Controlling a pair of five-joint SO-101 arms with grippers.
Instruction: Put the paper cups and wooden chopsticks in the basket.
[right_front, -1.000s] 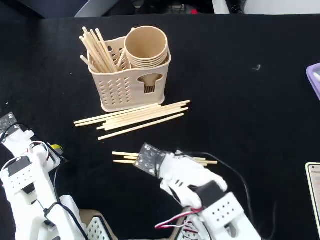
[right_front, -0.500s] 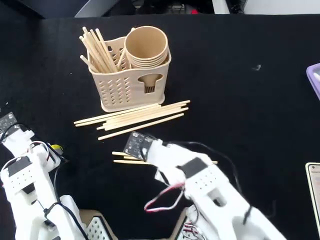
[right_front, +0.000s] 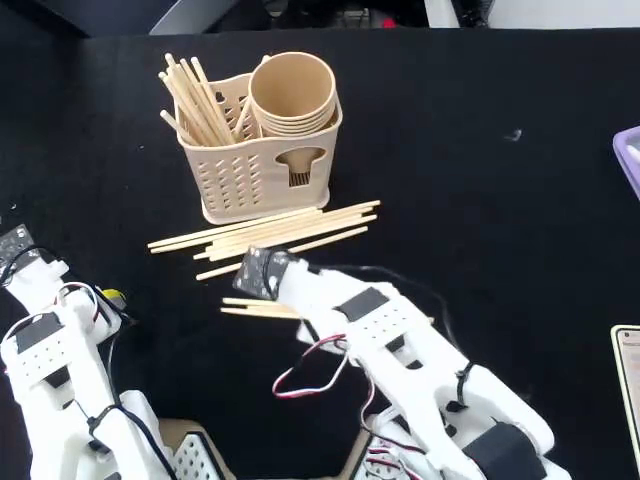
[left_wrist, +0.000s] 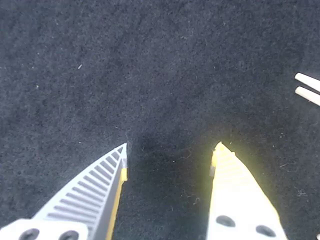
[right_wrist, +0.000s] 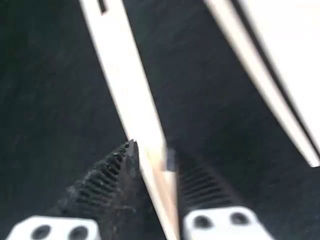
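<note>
paper cups (right_front: 292, 90): stacked in basket (right_front: 255, 175) | wooden chopsticks (right_front: 270, 231): loose beside it

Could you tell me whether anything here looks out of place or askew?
Yes: loose chopsticks lie fanned across the table beside the basket instead of standing inside it. Nothing looks damaged.

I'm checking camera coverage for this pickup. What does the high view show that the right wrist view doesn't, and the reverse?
High view adds: the beige slotted plastic basket holding a stack of tan paper cups and upright wooden chopsticks. Right wrist view adds the grip: the right gripper, jaws closing around several pale wooden chopsticks. Shared: loose chopsticks lying on the black tabletop.
</note>
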